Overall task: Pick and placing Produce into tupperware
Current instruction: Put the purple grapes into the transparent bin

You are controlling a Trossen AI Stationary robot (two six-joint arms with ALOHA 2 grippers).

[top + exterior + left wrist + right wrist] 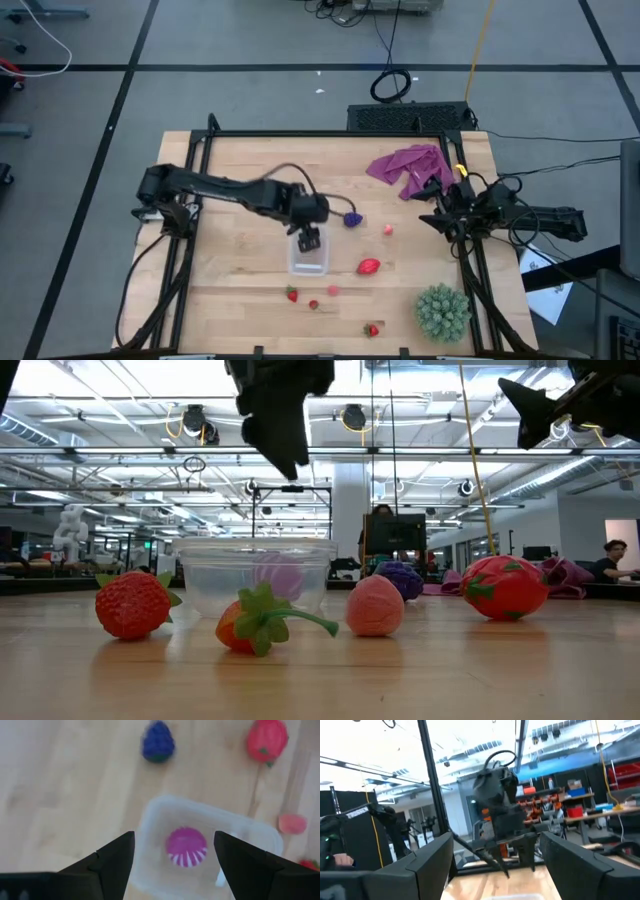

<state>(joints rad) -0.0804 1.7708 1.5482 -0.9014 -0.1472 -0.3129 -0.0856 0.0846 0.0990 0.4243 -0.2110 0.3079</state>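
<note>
Left gripper point(310, 240) open, pointing down mid-table, right gripper point(447, 212) open, parked at table edge

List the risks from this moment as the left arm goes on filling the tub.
1. The left gripper hangs open just above the tupperware; a low sideways move might clip its rim and shove the light tub.
2. The purple-pink round piece inside might roll out if the tub tips.
3. The grape bunch lies close beside the gripper; a sweep toward it may knock it away.
</note>
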